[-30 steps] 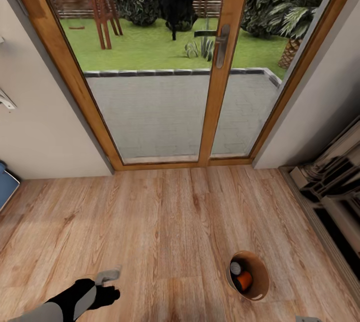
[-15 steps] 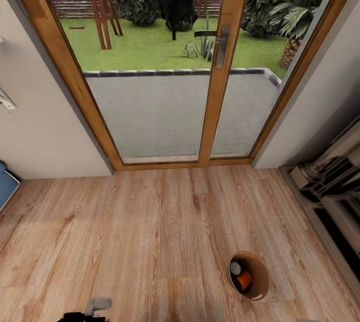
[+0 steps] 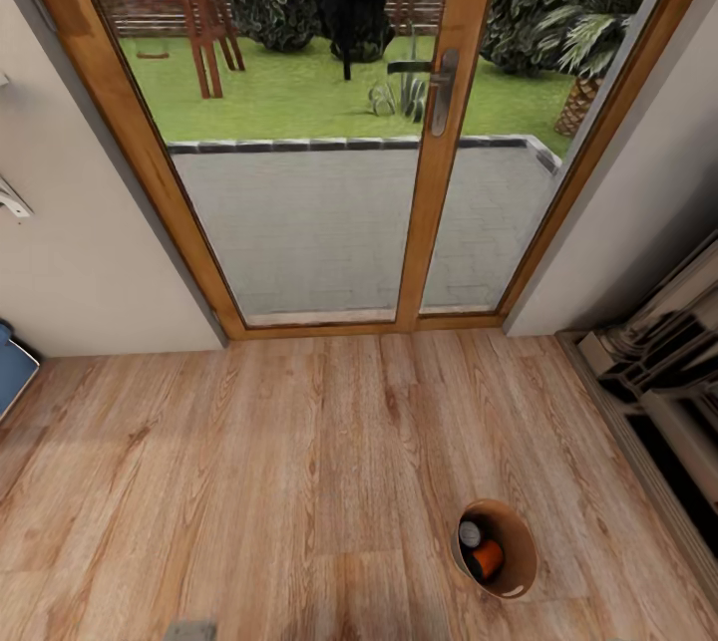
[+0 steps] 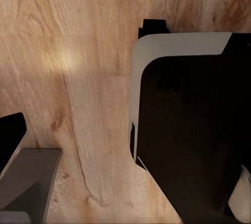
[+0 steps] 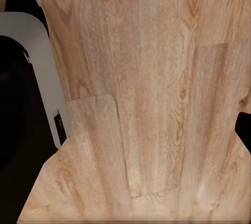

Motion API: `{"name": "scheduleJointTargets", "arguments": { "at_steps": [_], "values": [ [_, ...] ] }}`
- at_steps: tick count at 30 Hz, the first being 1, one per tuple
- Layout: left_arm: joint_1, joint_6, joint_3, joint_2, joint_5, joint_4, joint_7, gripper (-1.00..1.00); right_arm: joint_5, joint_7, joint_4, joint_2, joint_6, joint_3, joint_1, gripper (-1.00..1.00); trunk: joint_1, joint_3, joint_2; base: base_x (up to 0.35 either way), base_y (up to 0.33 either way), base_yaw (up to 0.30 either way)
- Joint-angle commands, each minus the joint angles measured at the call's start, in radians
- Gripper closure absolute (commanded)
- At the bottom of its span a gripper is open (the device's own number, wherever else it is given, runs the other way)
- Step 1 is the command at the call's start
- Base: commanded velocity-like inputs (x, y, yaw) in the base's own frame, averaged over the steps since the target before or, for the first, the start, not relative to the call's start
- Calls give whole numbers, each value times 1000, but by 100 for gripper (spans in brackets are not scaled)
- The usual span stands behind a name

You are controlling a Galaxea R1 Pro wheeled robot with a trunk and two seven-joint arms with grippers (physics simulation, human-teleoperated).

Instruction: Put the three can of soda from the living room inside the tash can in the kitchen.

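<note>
From my head camera I am looking down at a light wood floor [image 3: 299, 462] in front of wood-framed glass doors [image 3: 329, 123]. The bin [image 3: 496, 549] is standing on the floor at about 5 o'clock in this view, well apart from the doors. Inside it an orange can [image 3: 487, 558] is lying, and a second can with a silver top [image 3: 470, 533] is touching it on the 11 o'clock side; its body colour I cannot tell. A small grey tip of my left gripper [image 3: 189, 630] is showing at the 7 o'clock edge, and I cannot tell how its fingers are set.

In my left wrist camera, one grey finger [image 4: 29, 182] is showing over the floor, beside my black and white base [image 4: 193, 130].

In my right wrist camera, the floor planks are lying under me and my base [image 5: 26, 104] is sitting at 9 o'clock. The state of my right gripper I cannot tell.
</note>
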State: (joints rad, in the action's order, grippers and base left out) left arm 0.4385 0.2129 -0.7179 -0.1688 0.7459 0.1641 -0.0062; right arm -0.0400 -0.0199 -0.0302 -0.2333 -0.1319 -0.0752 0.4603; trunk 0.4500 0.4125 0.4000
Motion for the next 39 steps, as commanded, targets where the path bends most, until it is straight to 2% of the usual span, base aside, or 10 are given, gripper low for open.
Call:
{"name": "scheduleJointTargets", "arguments": {
  "at_steps": [1,18,33,36,39],
  "values": [
    [-3,0,0,0,0,0,0,-100,0,0,0,0,0,0,-1,-100,0,0,0,0,0,0],
    [-45,-1,0,6,0,0,8,-100,1,0,0,0,0,0,-42,-100,0,0,0,0,0,0],
    [-82,-28,0,12,0,-1,11,-100,6,0,-5,8,-1,1,-49,-100,0,0,0,0,0,0],
    [-100,-29,0,12,1,-1,11,-100,8,0,-9,17,-1,1,-50,-100,0,0,0,0,0,0],
    [-116,-30,1,13,0,-1,10,-100,9,0,-10,48,-1,1,-79,-100,0,0,0,0,0,0]
  ]
}}
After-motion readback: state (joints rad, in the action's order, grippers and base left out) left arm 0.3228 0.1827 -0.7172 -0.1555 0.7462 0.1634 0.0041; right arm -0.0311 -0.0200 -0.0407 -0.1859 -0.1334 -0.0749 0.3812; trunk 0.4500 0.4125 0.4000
